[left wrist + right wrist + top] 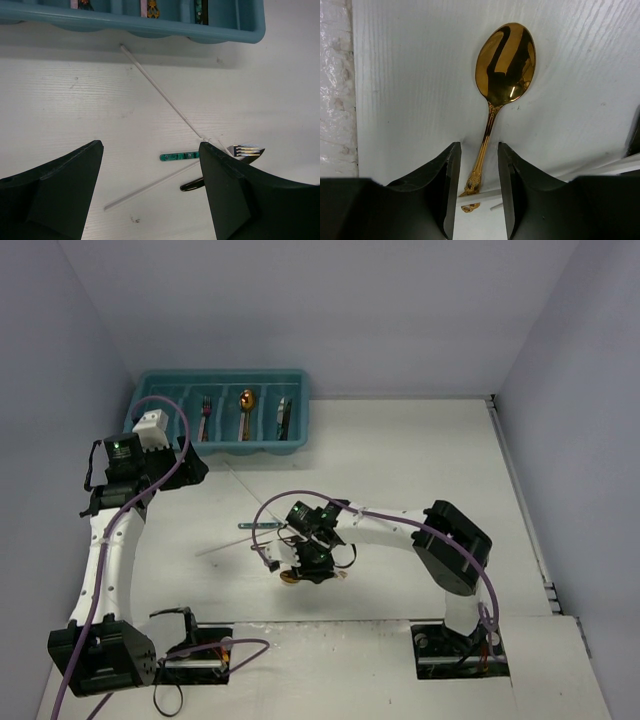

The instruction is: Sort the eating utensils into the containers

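White table [405, 75] bears a gold spoon [505, 62], mirror-bright bowl, ornate handle.

Loads of bare bench [430, 460] on the right, from the tray [250, 450] over to the wall. The middle's the crowded bit. The right arm [390, 525] lies across it, with the right claw [479, 150] straddling a gold spoon [506, 60]. A long chopstick [160, 95] slants from the tray's front wall into the fork [245, 150] and knife [177, 156] cluster. The left claw [150, 145] hangs wide open over a bare patch.
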`<action>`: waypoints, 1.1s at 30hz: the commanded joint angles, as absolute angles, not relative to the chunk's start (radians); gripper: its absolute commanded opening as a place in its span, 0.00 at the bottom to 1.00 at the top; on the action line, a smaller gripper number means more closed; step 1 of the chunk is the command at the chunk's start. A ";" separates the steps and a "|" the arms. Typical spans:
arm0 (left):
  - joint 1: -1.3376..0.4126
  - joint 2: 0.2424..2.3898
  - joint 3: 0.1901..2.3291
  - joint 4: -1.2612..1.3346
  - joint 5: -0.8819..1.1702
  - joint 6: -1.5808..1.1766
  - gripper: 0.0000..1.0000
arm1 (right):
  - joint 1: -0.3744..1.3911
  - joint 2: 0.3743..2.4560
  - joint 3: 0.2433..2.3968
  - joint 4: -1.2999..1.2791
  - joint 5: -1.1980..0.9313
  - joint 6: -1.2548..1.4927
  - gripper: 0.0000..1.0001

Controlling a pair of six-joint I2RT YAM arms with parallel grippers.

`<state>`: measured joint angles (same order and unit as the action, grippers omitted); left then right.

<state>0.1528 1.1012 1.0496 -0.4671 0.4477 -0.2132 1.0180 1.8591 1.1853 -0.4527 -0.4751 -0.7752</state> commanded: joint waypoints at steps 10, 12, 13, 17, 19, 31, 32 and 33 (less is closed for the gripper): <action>0.161 1.082 1.057 -0.435 0.428 -0.216 0.75 | 1.024 1.912 1.241 -0.458 -0.435 -0.709 0.30; 0.161 1.083 1.058 -0.434 0.425 -0.216 0.75 | 1.037 1.910 1.228 -0.434 -0.397 -0.691 0.30; 0.161 1.083 1.058 -0.435 0.424 -0.216 0.75 | 1.041 1.910 1.216 -0.425 -0.380 -0.683 0.29; 0.162 1.081 1.061 -0.437 0.415 -0.213 0.75 | 1.056 1.910 1.175 -0.383 -0.310 -0.658 0.27; 0.162 1.078 1.064 -0.439 0.411 -0.211 0.75 | 1.068 1.908 1.162 -0.366 -0.285 -0.641 0.27; 0.174 1.088 1.081 -0.440 0.411 -0.210 0.75 | 1.088 1.929 1.129 -0.348 -0.287 -0.634 0.06; 0.177 1.088 1.082 -0.440 0.412 -0.208 0.75 | 1.089 1.922 1.137 -0.349 -0.295 -0.630 0.04; 0.178 1.088 1.083 -0.440 0.412 -0.206 0.75 | 1.092 1.912 1.147 -0.351 -0.309 -0.623 0.02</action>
<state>0.1659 1.1011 1.0489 -0.4709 0.4129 -0.2137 1.0866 1.8751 1.1854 -0.3389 -0.3050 -0.6263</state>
